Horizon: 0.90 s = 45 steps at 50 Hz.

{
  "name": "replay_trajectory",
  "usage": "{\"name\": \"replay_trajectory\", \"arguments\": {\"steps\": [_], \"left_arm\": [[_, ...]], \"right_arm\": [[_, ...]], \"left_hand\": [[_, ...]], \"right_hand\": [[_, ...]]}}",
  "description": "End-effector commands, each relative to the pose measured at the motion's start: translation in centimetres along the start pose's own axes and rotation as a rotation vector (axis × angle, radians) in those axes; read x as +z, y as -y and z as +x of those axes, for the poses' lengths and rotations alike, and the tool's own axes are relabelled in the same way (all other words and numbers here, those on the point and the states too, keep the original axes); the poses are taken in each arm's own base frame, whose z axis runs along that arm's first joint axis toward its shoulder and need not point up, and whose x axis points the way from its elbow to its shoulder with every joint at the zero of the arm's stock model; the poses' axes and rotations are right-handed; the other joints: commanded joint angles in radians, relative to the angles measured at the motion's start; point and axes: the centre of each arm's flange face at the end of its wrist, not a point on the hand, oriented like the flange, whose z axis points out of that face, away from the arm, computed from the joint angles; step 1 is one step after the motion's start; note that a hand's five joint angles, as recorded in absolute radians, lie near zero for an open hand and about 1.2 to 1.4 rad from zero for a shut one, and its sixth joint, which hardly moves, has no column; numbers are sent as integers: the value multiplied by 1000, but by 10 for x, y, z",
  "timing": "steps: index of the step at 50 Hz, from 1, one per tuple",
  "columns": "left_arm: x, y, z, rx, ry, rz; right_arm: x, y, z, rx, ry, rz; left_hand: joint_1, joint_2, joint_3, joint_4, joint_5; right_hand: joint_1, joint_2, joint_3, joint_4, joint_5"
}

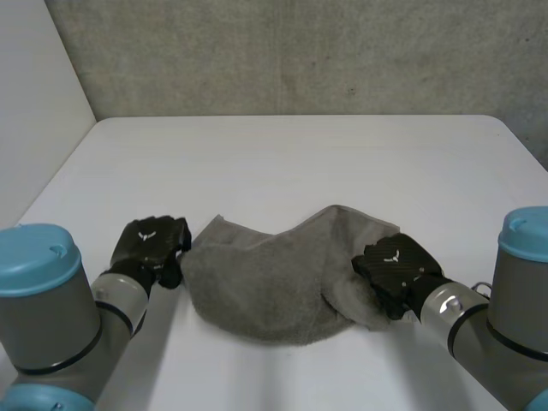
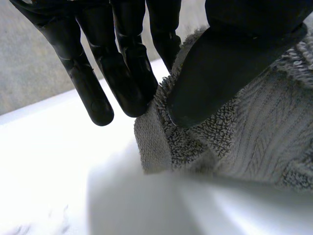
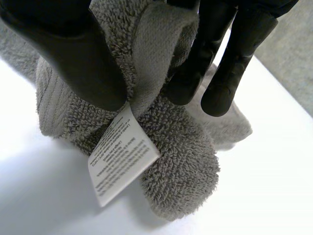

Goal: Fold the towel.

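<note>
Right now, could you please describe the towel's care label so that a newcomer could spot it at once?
On the white table lies a crumpled grey towel, pinched at its right end by the right robot hand. Beside that hand's thumb, a care label hangs from the fold: the only flat white printed tag on grey terry.

Seen from the head view, the back of the left hand covers its own fingertips where it meets the left edge of the towel. The right hand, at the towel's right end, hides its fingers the same way. In the left wrist view the towel runs out past the picture's edge beyond the left thumb that pinches it. In the right wrist view the print on the white label is too small to read, and the right thumb covers the place where the label joins the towel.
</note>
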Motion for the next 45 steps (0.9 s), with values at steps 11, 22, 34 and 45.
{"name": "replay_trajectory", "arguments": {"steps": [11, 22, 34, 45], "left_arm": [[11, 7, -42, 6, 130, 10], [3, 11, -41, 7, 127, 19], [-22, 61, -43, 9, 132, 170], [-10, 86, -42, 14, 62, 245]], "right_arm": [[-7, -17, 27, 57, -63, -24], [-35, -16, 22, 53, 28, -159], [-45, 45, 68, 206, -110, 50], [-13, 74, 98, 257, -145, 132]], "left_hand": [[215, 179, 180, 179, 199], [-75, -111, -111, -112, -91], [-988, -1024, -1024, -1025, -1004], [-833, -869, -869, -870, -849]], "right_hand": [[122, 115, 62, 58, 123], [-1100, -1107, -1160, -1164, -1099], [-1100, -1107, -1160, -1164, -1099], [-1099, -1106, -1159, -1162, -1098]]}}
